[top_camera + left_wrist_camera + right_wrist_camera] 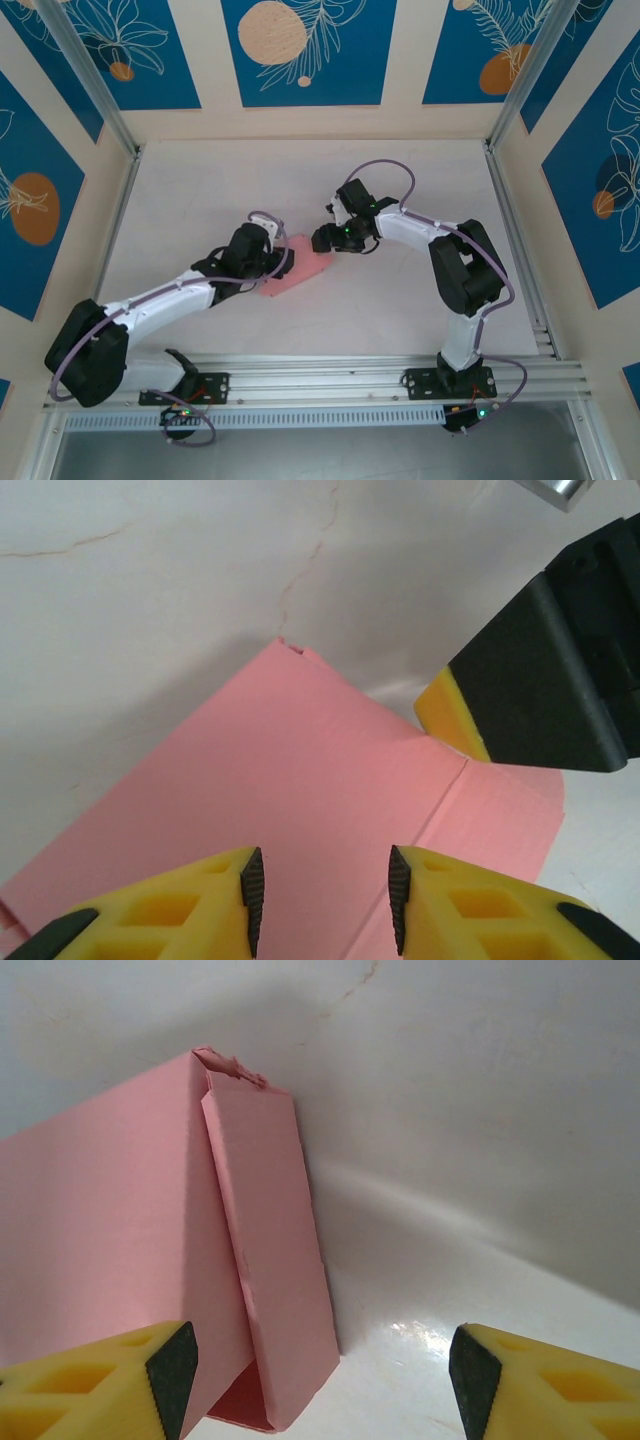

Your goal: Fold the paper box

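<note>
The paper box [300, 268] is salmon-pink card lying on the white table between the two arms. My left gripper [283, 258] hovers over its left part. In the left wrist view the jaws [326, 895] stand apart above the box's flat panel [300, 780], with nothing between the pads. My right gripper [322, 240] is at the box's right end, and its yellow fingertip [450, 715] touches the card near a crease. In the right wrist view the jaws [323, 1375] stand wide. A narrow end flap [270, 1250] stands ajar from the box body [110, 1230], clear of the right pad.
The white table [420, 180] stretches behind and to the right of the box. An aluminium rail [330, 375] runs along the near edge with both arm bases on it. Metal posts [110, 110] and patterned blue walls close in the sides and back.
</note>
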